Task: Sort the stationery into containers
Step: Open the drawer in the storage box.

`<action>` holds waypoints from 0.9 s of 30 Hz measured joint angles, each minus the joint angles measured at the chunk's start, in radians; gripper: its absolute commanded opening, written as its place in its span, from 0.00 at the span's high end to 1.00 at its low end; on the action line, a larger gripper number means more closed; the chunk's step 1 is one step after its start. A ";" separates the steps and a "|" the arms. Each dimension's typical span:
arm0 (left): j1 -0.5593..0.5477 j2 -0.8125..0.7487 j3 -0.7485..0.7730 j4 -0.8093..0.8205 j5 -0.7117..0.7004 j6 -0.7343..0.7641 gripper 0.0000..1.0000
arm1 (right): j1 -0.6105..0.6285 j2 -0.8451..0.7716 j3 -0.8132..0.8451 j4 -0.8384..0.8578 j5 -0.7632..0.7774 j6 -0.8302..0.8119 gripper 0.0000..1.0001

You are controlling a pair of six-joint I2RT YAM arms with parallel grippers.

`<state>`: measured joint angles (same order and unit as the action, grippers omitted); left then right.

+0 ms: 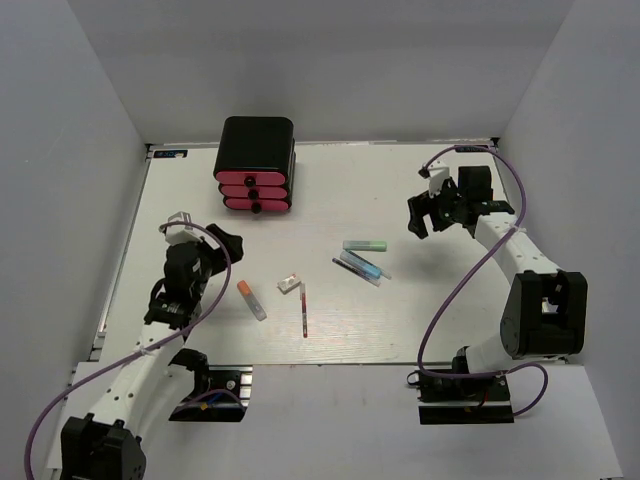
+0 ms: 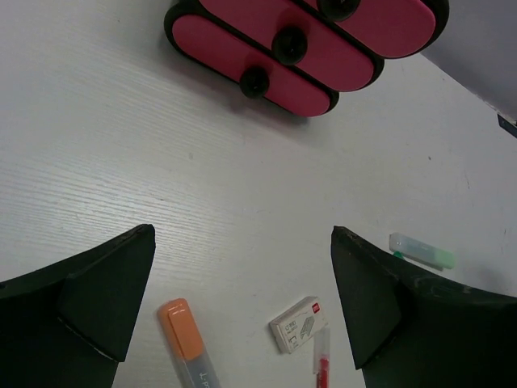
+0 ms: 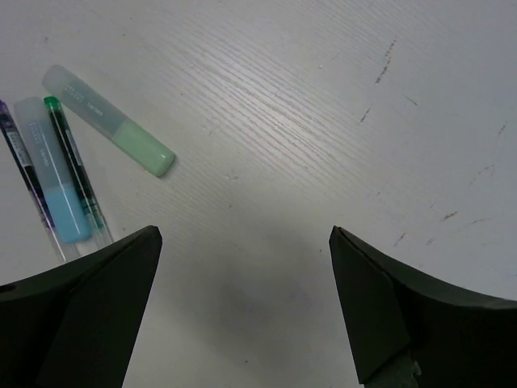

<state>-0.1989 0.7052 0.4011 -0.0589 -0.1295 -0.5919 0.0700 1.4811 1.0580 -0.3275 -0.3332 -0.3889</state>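
The black box with three pink drawers [image 1: 255, 178] stands at the back left, all drawers shut; it also shows in the left wrist view [image 2: 291, 48]. On the table lie an orange-capped marker [image 1: 250, 299] [image 2: 184, 338], a small white-pink block [image 1: 289, 283] [image 2: 298, 323], a red pen [image 1: 303, 310] [image 2: 321, 372], a pale green bar [image 1: 364, 245] [image 3: 109, 121] [image 2: 422, 250], and blue and dark pens [image 1: 362, 267] [image 3: 56, 178]. My left gripper [image 1: 222, 242] [image 2: 242, 307] is open and empty, left of the marker. My right gripper [image 1: 425, 215] [image 3: 242, 307] is open and empty, right of the pens.
White walls enclose the table on three sides. The arm bases stand at the near edge. A purple cable [image 1: 465, 275] loops beside the right arm.
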 measured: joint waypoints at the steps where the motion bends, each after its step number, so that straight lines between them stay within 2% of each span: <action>1: 0.000 0.017 0.002 0.010 0.003 0.000 0.00 | -0.002 0.000 0.000 -0.008 -0.018 -0.015 0.10; 2: 0.000 0.038 0.007 0.019 0.007 0.000 0.01 | -0.003 0.000 0.000 -0.020 -0.041 -0.042 0.10; 6: 0.000 0.117 0.036 0.049 0.018 0.000 0.19 | -0.004 -0.021 -0.013 -0.072 -0.159 -0.144 0.12; 7: 0.000 0.133 0.040 0.060 0.021 0.001 0.27 | -0.002 -0.034 -0.023 -0.075 -0.185 -0.160 0.17; 8: 0.000 0.148 0.044 0.072 0.025 0.000 0.33 | -0.002 -0.043 -0.028 -0.083 -0.209 -0.172 0.32; 10: 0.000 0.175 0.055 0.091 0.031 0.000 0.50 | 0.002 -0.048 -0.028 -0.085 -0.249 -0.188 0.47; 12: 0.000 0.209 0.071 0.110 0.039 0.000 0.59 | 0.003 -0.043 -0.028 -0.088 -0.278 -0.195 0.65; 13: 0.000 0.227 0.077 0.123 0.042 0.000 0.61 | 0.003 -0.036 -0.026 -0.091 -0.290 -0.198 0.65; 14: 0.000 0.246 0.087 0.134 0.045 0.003 0.60 | 0.003 -0.023 -0.022 -0.094 -0.304 -0.200 0.65; 15: 0.000 0.267 0.095 0.144 0.051 0.004 0.55 | 0.004 -0.009 -0.016 -0.099 -0.313 -0.200 0.53; 16: 0.000 0.290 0.109 0.152 0.056 0.003 0.43 | 0.005 0.009 -0.007 -0.106 -0.323 -0.202 0.48; 18: 0.000 0.331 0.135 0.164 0.064 0.008 0.39 | 0.010 0.035 0.003 -0.116 -0.333 -0.205 0.41; 19: 0.000 0.356 0.155 0.169 0.067 0.009 0.31 | 0.011 0.042 0.003 -0.119 -0.336 -0.208 0.40; 23: 0.000 0.472 0.249 0.192 0.078 0.025 0.27 | 0.021 0.043 -0.002 -0.114 -0.349 -0.217 0.38; 27: 0.000 0.594 0.360 0.202 0.090 0.046 0.27 | 0.031 0.037 -0.032 -0.096 -0.357 -0.219 0.38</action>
<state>-0.1993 1.2991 0.7612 0.1432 -0.0391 -0.5457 0.1005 1.5177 1.0260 -0.4236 -0.6903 -0.6079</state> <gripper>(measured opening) 0.730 0.616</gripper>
